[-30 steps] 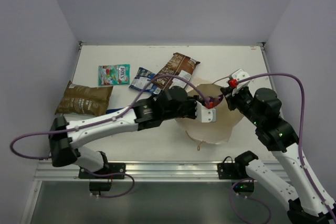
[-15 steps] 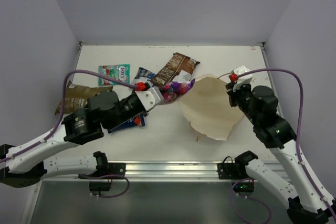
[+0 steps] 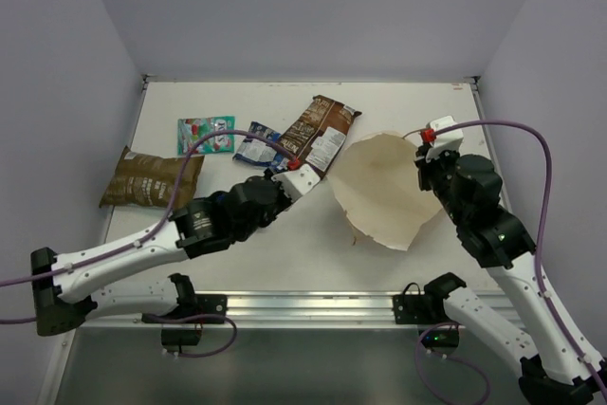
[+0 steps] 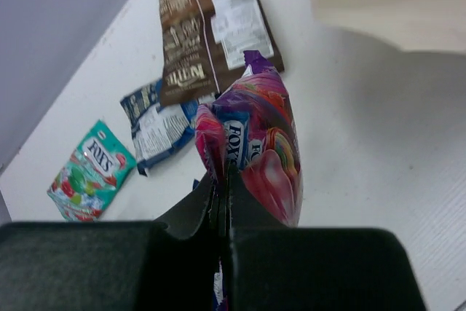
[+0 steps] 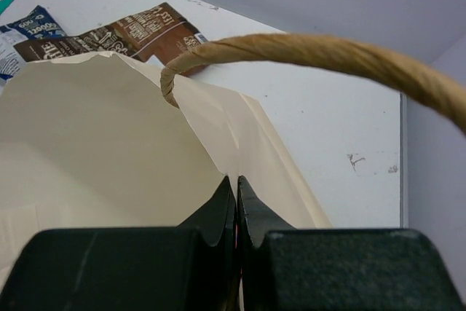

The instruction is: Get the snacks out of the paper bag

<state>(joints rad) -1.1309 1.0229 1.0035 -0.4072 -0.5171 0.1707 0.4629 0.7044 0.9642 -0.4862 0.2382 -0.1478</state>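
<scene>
From the middle of the table point(image 3: 313, 244), the big paper bag point(image 3: 379, 192) blocks 3 o'clock. Packets fill 9 to 12 o'clock: olive-brown packet point(image 3: 152, 177), green-red packet point(image 3: 206, 133), blue-white packet point(image 3: 254, 146), dark brown packet point(image 3: 321, 125). The left arm point(image 3: 213, 220), holding a purple packet point(image 4: 258, 143), crosses from 8 o'clock. Bare room lies at 6 o'clock and along the far edge.
</scene>
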